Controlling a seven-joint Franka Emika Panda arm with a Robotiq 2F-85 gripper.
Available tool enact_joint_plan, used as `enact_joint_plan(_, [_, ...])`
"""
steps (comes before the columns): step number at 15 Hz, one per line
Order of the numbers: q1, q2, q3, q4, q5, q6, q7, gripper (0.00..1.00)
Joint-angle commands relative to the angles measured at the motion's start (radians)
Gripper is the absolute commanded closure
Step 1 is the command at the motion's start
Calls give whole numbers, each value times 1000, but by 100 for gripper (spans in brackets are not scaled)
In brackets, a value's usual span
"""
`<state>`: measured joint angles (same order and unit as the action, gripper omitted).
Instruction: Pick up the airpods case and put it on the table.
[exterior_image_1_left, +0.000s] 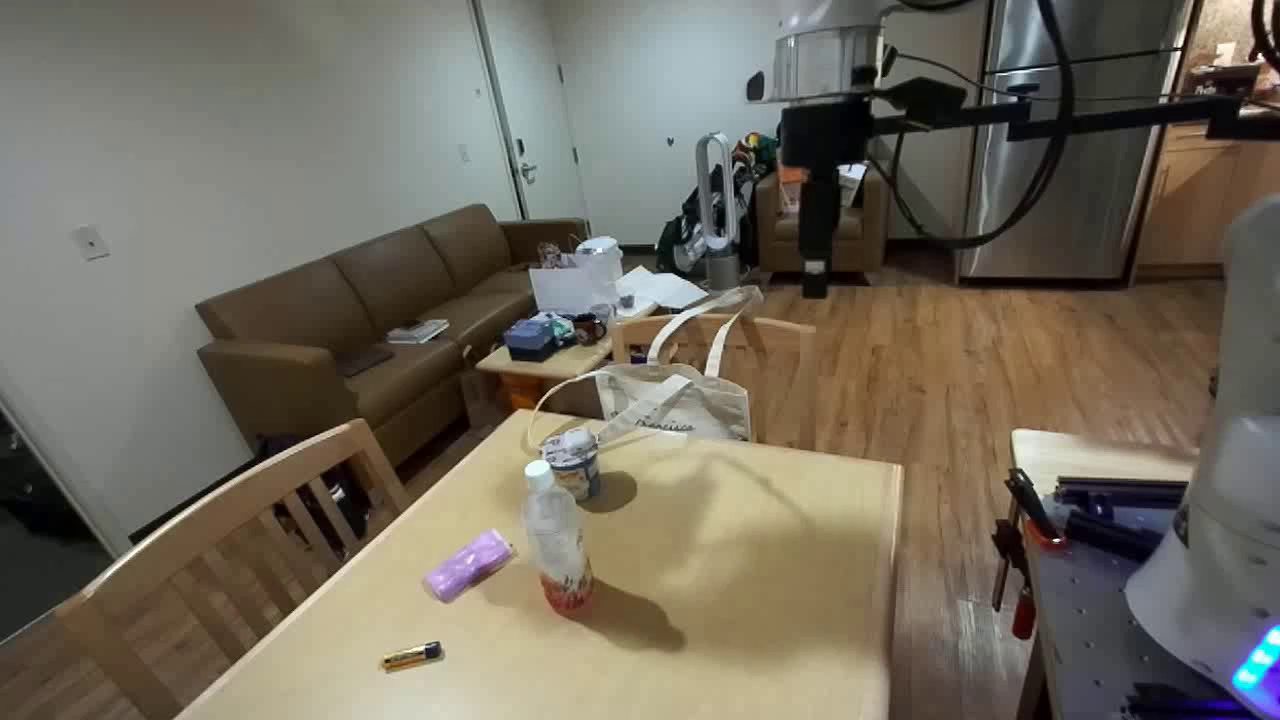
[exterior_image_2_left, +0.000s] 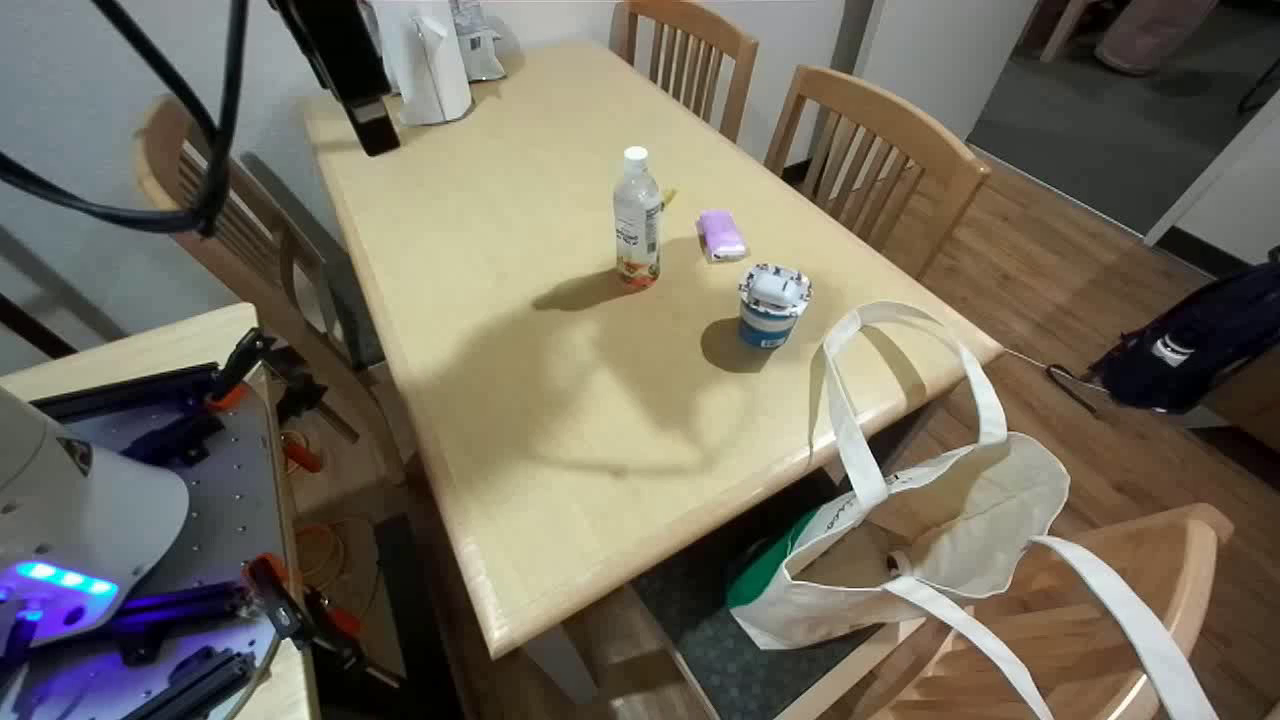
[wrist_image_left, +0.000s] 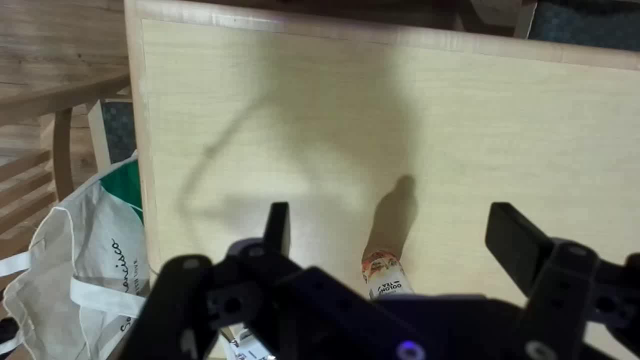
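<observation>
Airpods case (exterior_image_2_left: 779, 289), one, white, resting on top of a cup (exterior_image_2_left: 768, 326), right of centre in an exterior view. Table (exterior_image_2_left: 450, 230), one, pale wood, under that cup. Bottle (exterior_image_2_left: 637, 225), one (upright), near the cup, towards mid-frame there. My gripper (wrist_image_left: 392, 230), one: jaws wide apart, seen across the lower half of the wrist view, above the table
</observation>
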<state>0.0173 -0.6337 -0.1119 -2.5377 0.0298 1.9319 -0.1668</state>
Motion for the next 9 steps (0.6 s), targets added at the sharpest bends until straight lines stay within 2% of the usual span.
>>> enact_joint_plan(1, [-10, 1, 9, 2, 5, -3, -5, 0])
enact_joint_plan(6, [-10, 1, 9, 2, 5, -3, -5, 0])
enact_joint_plan(7, [-12, 2, 9, -4, 20, 28, 16, 0])
enact_joint_plan(9, [-2, 18, 3, 6, 133, 52, 97, 0])
